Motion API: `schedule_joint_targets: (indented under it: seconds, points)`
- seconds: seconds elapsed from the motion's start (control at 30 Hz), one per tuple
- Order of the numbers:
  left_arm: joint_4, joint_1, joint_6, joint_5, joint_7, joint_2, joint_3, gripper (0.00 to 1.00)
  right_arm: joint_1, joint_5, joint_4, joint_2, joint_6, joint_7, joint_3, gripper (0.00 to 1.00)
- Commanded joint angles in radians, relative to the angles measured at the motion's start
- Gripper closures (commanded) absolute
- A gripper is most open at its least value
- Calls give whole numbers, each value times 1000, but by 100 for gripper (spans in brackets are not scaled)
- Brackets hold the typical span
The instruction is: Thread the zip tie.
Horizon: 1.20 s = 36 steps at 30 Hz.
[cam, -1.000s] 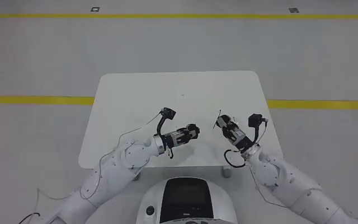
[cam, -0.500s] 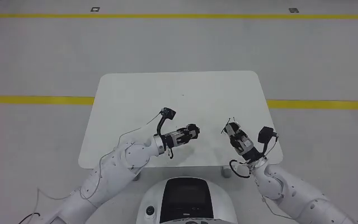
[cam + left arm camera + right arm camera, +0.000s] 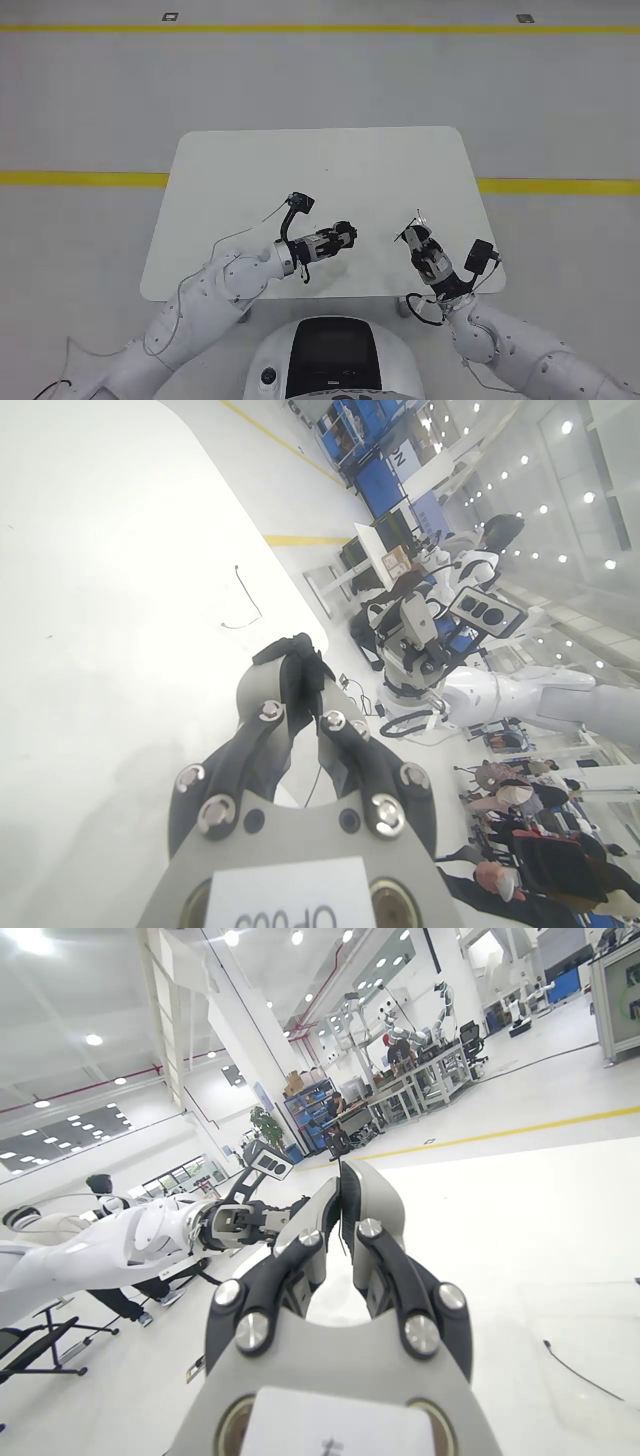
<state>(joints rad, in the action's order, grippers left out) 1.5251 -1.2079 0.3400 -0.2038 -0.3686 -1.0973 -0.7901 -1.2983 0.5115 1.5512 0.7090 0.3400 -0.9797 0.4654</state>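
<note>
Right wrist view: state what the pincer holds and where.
The zip tie, pinched along its strap by the shut right pincer; a short end pokes past the tips.

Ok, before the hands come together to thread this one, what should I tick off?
1. Right hand gripping the zip tie: ok, shut on it, with the thin strip showing between its fingers.
2. Left hand holding anything: cannot tell. It is shut and its tips are dark.
3. Hands close enough to thread: not ok, there is a gap between them above the table.
4. Tie's tip lined up with its head: cannot tell.
5. Loose black strip lying on the table, apart from both hands: ok.
</note>
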Motion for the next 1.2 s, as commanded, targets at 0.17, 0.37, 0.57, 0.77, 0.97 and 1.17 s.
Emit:
schedule_joint_targets:
  seconds: [0.17, 0.37, 0.57, 0.77, 0.97, 1.17]
  points:
    - [0, 0, 0, 0, 0, 0, 0, 100, 42, -16, -3, 4, 0, -28, -50, 100]
    - [0, 0, 0, 0, 0, 0, 0, 100, 42, -16, -3, 4, 0, -28, -50, 100]
    - [0, 0, 0, 0, 0, 0, 0, 100, 32, 4, -7, 16, 0, -29, -21, 100]
    - [0, 0, 0, 0, 0, 0, 0, 100, 29, 72, 1, 53, 0, -96, -55, 100]
    - [0, 0, 0, 0, 0, 0, 0, 100, 78, 64, -50, 98, 0, -122, -117, 100]
    - [0, 0, 0, 0, 0, 0, 0, 100, 132, 28, -107, 141, 0, -134, -174, 100]
